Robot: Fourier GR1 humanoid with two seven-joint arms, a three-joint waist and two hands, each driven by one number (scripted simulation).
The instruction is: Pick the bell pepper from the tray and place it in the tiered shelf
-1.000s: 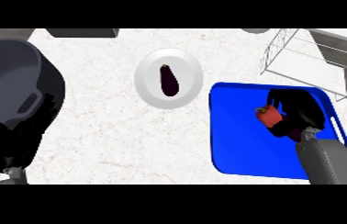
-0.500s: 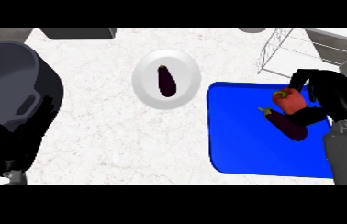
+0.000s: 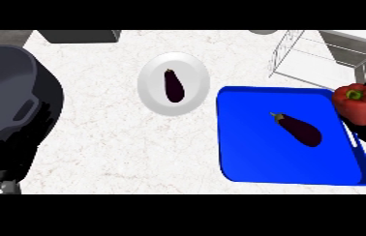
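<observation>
The red bell pepper (image 3: 350, 103) hangs at the view's right edge, over the right rim of the blue tray (image 3: 250, 133). Only a black sliver of my right hand (image 3: 359, 75) shows just below the pepper, curled on it; the rest is cut off by the edge. The wire tiered shelf (image 3: 307, 56) stands at the back right, beyond the tray. The large dark bulk at the left edge is a pot, with my black left hand in front of its lower part.
A dark purple eggplant (image 3: 298, 128) lies in the tray's middle. A white plate (image 3: 150, 85) left of the tray carries another eggplant (image 3: 174, 85). A grey block (image 3: 79, 35) sits at the counter's back left.
My right hand has lifted the bell pepper off the tray and carried it right, mostly out of view. The eggplant it hid now lies uncovered in the tray.
</observation>
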